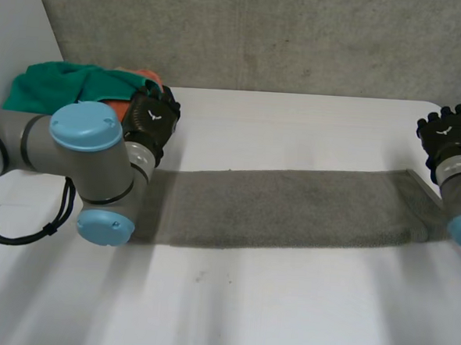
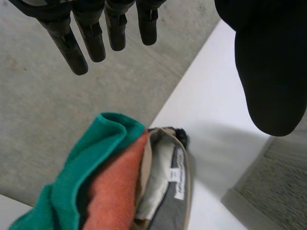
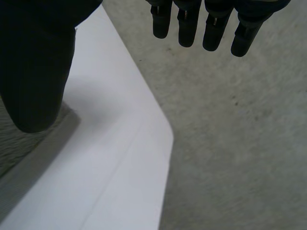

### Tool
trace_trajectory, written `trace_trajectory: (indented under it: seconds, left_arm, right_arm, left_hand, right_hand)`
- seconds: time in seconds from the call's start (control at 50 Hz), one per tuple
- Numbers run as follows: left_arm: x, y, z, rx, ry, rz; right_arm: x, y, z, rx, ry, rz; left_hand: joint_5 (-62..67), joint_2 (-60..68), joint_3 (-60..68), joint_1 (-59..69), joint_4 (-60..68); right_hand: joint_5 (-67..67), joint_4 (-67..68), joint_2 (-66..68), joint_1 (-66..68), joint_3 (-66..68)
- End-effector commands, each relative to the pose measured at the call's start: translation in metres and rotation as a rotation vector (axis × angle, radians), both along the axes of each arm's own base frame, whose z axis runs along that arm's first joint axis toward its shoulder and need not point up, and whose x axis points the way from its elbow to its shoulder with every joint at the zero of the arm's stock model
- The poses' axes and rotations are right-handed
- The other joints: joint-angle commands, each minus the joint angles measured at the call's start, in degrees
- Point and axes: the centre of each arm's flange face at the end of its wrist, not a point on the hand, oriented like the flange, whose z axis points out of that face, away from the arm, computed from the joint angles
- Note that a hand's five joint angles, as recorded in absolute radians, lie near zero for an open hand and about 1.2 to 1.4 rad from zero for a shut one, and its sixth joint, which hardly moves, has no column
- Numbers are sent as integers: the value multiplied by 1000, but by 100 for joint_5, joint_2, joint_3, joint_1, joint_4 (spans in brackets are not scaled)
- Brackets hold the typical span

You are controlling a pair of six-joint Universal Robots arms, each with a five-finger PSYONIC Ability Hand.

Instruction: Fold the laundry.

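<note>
left hand (image 1: 152,117), right hand (image 1: 449,137) — wide, empty | towel (image 1: 291,207) strip mid-frame | risk — uneven end grasps may skew fold

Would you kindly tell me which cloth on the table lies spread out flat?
The grey towel, laid out as one long strip; the green cloth and orange cloth sit bunched in a pile by the left hand.

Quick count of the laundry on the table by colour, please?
Grey towel: 1
Green cloth: 1
Orange cloth: 1
Beige garment: 1
Total: 4
</note>
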Motion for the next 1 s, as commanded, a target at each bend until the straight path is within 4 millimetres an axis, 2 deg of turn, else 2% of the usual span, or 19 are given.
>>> trace_trajectory:
  seconds: [0.02,0.06,0.14,0.26,0.34,0.38,0.4,0.42,0.54,0.58,0.7,0.76,0.78,0.84,0.86,0.92,0.94,0.98,1.0]
  left_arm:
    - [16,20,16,5,5,10]
    - [21,29,17,20,3,7]
    - [26,42,14,50,14,1]
    - [25,51,9,86,55,-12]
    - [24,53,8,95,75,-15]
    - [24,53,9,95,79,-15]
    - [24,53,10,94,80,-15]
    - [24,53,10,94,80,-15]
    - [26,58,25,63,98,-17]
    - [28,60,31,52,104,-15]
    - [34,64,37,44,110,-7]
    - [37,66,41,41,120,-1]
    - [39,67,44,39,134,1]
    - [40,69,49,39,172,1]
    - [41,71,54,36,206,0]
    - [41,74,62,36,258,-7]
    - [41,75,65,35,287,-10]
    - [41,76,69,35,315,-15]
    - [41,77,72,32,334,-18]
  right_arm:
    - [-32,36,5,263,-88,10]
    - [-42,47,-3,354,-116,24]
    - [-56,52,-14,406,-142,17]
    - [-63,46,-22,368,-141,8]
    - [-64,40,-37,362,-135,10]
    - [-66,36,-44,367,-132,2]
    - [-67,34,-43,355,-123,-7]
    - [-70,31,-41,341,-121,-18]
    - [-119,15,-26,258,-61,-210]
    - [-132,12,-16,233,26,-254]
    - [-129,8,8,135,115,-252]
    - [-73,13,31,20,51,-117]
    - [-45,19,41,-23,-4,-37]
    - [4,37,56,-68,-90,129]
    - [32,53,62,-77,-136,238]
    - [73,80,66,-72,-171,412]
    - [100,101,62,-59,-176,532]
    - [125,122,56,-42,-177,641]
    - [148,142,48,-23,-176,733]
  left_hand:
    - [-281,-181,-210,-79,-160]
    - [-281,-181,-210,-79,-160]
    - [-281,-181,-210,-79,-160]
    - [-281,-181,-210,-79,-160]
    - [-281,-181,-210,-79,-160]
    - [-281,-181,-210,-79,-160]
    - [-281,-181,-210,-79,-160]
    - [-281,-181,-210,-79,-160]
    - [-281,-181,-210,-79,-160]
    - [-281,-181,-210,-79,-160]
    - [-281,-181,-210,-79,-160]
    - [-281,-181,-210,-79,-160]
    - [-281,-181,-210,-79,-160]
    - [-281,-181,-210,-79,-160]
    - [-281,-181,-210,-79,-160]
    - [-281,-181,-210,-79,-160]
    - [-281,-181,-210,-79,-160]
    - [-281,-181,-210,-79,-160]
    - [-281,-181,-210,-79,-160]
  right_hand:
    - [-266,-203,-206,-303,-212]
    - [-266,-203,-206,-303,-212]
    - [329,392,388,291,383]
    - [836,898,895,798,890]
    - [1624,1687,1683,1586,1678]
    - [4888,4951,4947,4850,4942]
    - [6716,6778,6775,6678,6770]
    - [6734,6797,6794,6697,6788]
    - [6734,6797,6794,6697,6788]
    - [6734,6797,6794,6697,6788]
    - [6734,6797,6794,6697,6788]
    - [6734,6797,6794,6697,6788]
    - [6734,6797,6794,6697,6788]
    - [6734,6797,6794,6697,6788]
    - [6734,6797,6794,6697,6788]
    - [6734,6797,6794,6697,6788]
    - [6734,6797,6794,6697,6788]
    - [6734,6797,6794,6697,6788]
    - [6734,6797,6794,6697,6788]
